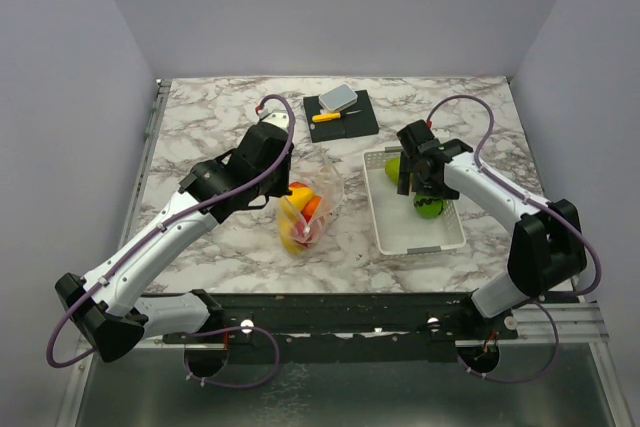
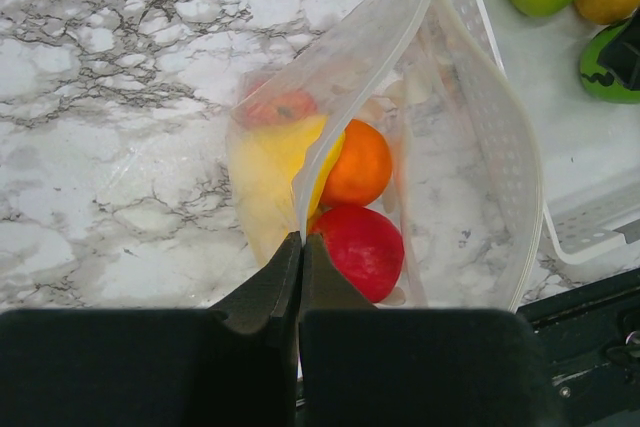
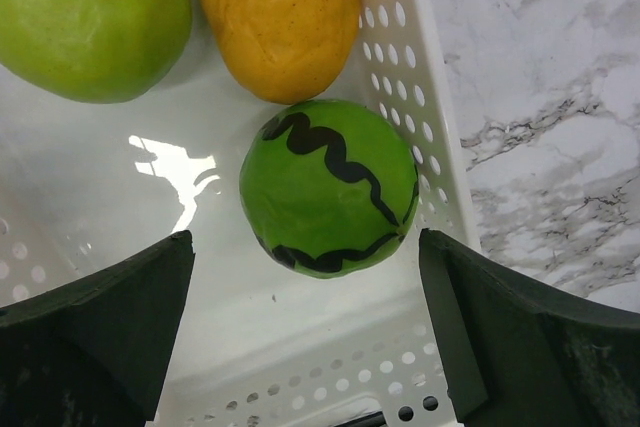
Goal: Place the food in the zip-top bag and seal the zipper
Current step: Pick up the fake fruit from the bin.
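Packing is looking a little past halfway, judging by how the fruits are lying. The clear, soft polka-dot zip-top bag (image 2: 365, 37) is resting on the grey-veined marble table (image 1: 200, 127) near the middle, just left of the white perforated plastic basket (image 3: 400, 37). It is already holding at least four pieces: a glossy red fruit (image 2: 362, 247), a round orange one (image 2: 358, 162), a yellow one (image 2: 280, 162) and a reddish one blurring behind the plastic (image 2: 280, 107).

The left gripper (image 2: 300, 247) is pinching the near edge of the bag's mouth, its fingers pressing together on the film and keeping the opening gaping. The pale zipper strip (image 2: 528, 187) along the rim is standing apart, so sealing is not yet done.

Three pieces are waiting in the basket: a green ball with a black zigzag stripe (image 3: 325, 187), a pale green fruit (image 3: 90, 17) and an orange-yellow oval fruit (image 3: 275, 12) at the far side. The right gripper (image 3: 305, 247) is hovering over the striped ball with its fingers spread wide on either side, gripping nothing; that ball is likely the next pick.
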You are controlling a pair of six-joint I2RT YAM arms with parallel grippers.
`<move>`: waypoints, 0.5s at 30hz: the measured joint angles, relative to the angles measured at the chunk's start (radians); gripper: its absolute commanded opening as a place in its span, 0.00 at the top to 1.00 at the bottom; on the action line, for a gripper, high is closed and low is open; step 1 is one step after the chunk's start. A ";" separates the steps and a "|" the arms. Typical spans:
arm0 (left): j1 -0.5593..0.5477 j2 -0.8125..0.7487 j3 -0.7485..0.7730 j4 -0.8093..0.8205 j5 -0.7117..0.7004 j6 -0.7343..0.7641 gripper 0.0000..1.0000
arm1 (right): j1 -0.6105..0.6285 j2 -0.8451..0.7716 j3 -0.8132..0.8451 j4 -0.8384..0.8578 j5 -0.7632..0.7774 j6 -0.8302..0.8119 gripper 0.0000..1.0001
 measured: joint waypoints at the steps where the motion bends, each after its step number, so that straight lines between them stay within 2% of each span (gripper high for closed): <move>1: 0.000 0.002 0.000 0.000 0.000 0.000 1.00 | -0.003 0.005 -0.002 0.003 0.000 0.000 0.00; 15: 0.005 0.013 0.000 0.000 0.000 0.007 1.00 | -0.028 0.082 -0.043 0.058 -0.003 0.000 0.02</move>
